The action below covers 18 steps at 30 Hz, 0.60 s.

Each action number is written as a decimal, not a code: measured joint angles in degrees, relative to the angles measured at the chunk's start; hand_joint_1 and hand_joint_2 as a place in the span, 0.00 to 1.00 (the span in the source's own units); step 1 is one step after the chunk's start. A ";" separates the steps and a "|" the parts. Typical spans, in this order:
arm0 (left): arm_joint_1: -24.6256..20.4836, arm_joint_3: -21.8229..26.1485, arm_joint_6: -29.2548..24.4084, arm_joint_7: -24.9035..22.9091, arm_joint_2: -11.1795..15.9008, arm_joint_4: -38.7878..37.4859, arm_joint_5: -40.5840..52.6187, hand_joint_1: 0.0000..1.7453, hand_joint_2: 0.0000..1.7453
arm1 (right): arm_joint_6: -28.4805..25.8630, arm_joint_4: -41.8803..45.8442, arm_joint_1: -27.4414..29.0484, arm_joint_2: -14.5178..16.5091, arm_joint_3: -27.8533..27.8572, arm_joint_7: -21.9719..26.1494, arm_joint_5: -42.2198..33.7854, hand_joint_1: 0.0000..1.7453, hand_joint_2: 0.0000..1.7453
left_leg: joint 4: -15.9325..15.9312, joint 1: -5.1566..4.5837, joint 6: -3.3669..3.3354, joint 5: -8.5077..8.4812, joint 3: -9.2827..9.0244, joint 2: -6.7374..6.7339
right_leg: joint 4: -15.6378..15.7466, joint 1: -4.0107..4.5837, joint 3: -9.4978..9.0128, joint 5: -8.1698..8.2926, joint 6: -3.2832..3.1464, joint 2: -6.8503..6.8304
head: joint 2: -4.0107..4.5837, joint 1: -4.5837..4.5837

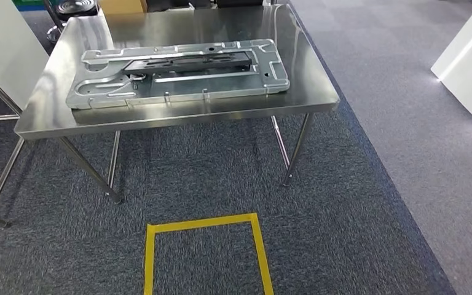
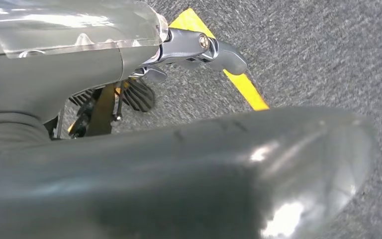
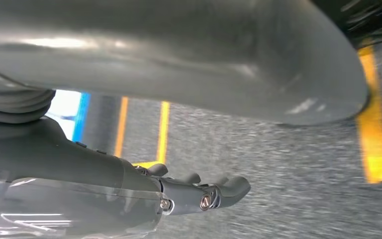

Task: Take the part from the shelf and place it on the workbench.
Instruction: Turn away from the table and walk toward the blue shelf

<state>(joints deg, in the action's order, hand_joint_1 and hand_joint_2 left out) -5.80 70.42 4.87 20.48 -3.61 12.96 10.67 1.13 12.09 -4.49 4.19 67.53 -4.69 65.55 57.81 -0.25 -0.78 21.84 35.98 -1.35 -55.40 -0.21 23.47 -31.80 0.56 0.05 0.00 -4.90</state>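
On the workbench (image 1: 319,101) lies the part (image 1: 178,74); wrist views show carpet (image 2: 328,50).

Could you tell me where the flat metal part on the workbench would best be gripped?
Probably by its two short ends, one hand each: the metal part lies flat and wide on the workbench, too broad for one hand. Its long near edge sits by the table's front edge, within reach from the front.

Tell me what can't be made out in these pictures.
- Left hand: in the left wrist view, the grey thumb hides most of the fingers, so its state is unclear.
- Right hand: in the right wrist view, the fingers look extended, and the carpet beyond is blurred.
- Workbench: the head view's top edge cuts off the things behind it.
- Metal part: its small details are too fine to read.
- Yellow tape square: cut off by the bottom edge.
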 joint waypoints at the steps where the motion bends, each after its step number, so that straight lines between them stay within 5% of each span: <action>1: 0.06 0.03 0.01 -0.14 0.01 0.00 0.01 0.00 0.00 | 0.05 -0.02 -0.05 0.04 -0.01 0.51 0.22 0.00 0.00 | 0.02 0.01 0.36 -0.56 0.37 -0.02 | 0.38 -0.09 0.35 0.12 -0.34 -0.06 | 0.00 0.01; 3: 0.33 0.13 -0.04 -0.37 0.03 -0.01 0.02 0.00 0.00 | 0.29 -0.10 -0.01 0.14 -0.01 1.18 0.41 0.00 0.00 | 1.31 0.21 0.96 1.12 1.26 0.35 | 0.43 -0.28 1.62 1.39 -1.15 -0.31 | 0.00 0.01; 6: 0.75 0.19 -0.14 -0.51 -0.09 -0.11 0.02 0.00 0.00 | 0.84 -0.16 0.08 0.17 -0.01 1.41 0.40 0.00 0.00 | 10.25 0.64 1.67 9.91 3.34 0.81 | 0.21 -0.19 4.34 3.61 -1.87 -0.58 | 0.00 0.01; 7: 0.78 0.19 -0.16 -0.51 -0.12 -0.15 0.02 0.00 0.00 | 0.97 -0.16 0.11 0.17 -0.01 1.42 0.39 0.00 0.00 | 13.61 0.74 1.86 11.51 3.67 0.81 | -0.01 -0.10 5.42 4.30 -1.87 -0.59 | 0.00 0.01; 9: 0.77 0.20 -0.19 -0.44 -0.13 -0.17 0.02 0.00 0.00 | 1.09 -0.17 0.13 0.16 -0.01 1.43 0.39 0.00 0.00 | 16.33 0.86 2.00 10.45 2.36 0.81 | -0.74 -0.01 7.76 5.57 -1.70 -0.62 | 0.00 0.01; 11: 0.72 0.20 -0.20 -0.32 -0.13 -0.17 0.02 0.00 0.00 | 1.12 -0.19 0.07 0.16 -0.01 1.45 0.38 0.00 0.00 | 11.75 0.89 1.81 7.56 -2.55 0.82 | -1.76 -0.02 9.99 6.62 -1.36 -0.63 | 0.00 0.00; 14: 0.40 0.21 -0.19 0.02 -0.13 -0.17 0.02 0.00 0.00 | 1.14 -0.21 0.02 0.16 -0.01 1.60 0.28 0.00 0.00 | 0.51 0.57 0.86 9.32 -10.32 0.86 | -2.92 0.18 11.86 7.95 -0.48 -0.70 | 0.00 0.01; 16: 0.46 0.22 -0.18 0.21 -0.14 -0.21 0.02 0.00 0.00 | 1.14 -0.22 0.18 0.15 -0.01 1.75 0.20 0.00 0.00 | -1.42 0.37 -0.04 9.72 -10.70 0.82 | -2.85 0.14 12.23 9.04 0.28 -0.77 | 0.00 0.02; 18: 0.60 0.22 -0.19 0.31 -0.20 -0.30 0.02 0.00 0.00 | 1.13 -0.22 0.33 0.03 0.00 1.90 0.16 0.00 0.00 | -1.55 0.41 -0.98 8.45 -9.66 0.53 | -3.73 -0.12 12.87 7.76 0.96 -0.58 | 0.00 0.02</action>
<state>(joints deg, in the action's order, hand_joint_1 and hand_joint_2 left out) -5.21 70.64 4.68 20.79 -3.80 12.66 10.69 2.26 11.87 -4.16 4.22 67.53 -2.79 65.72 56.26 0.17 -1.76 30.29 26.31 -0.82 -59.13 -0.33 36.34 -24.04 1.52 -0.53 0.00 -4.89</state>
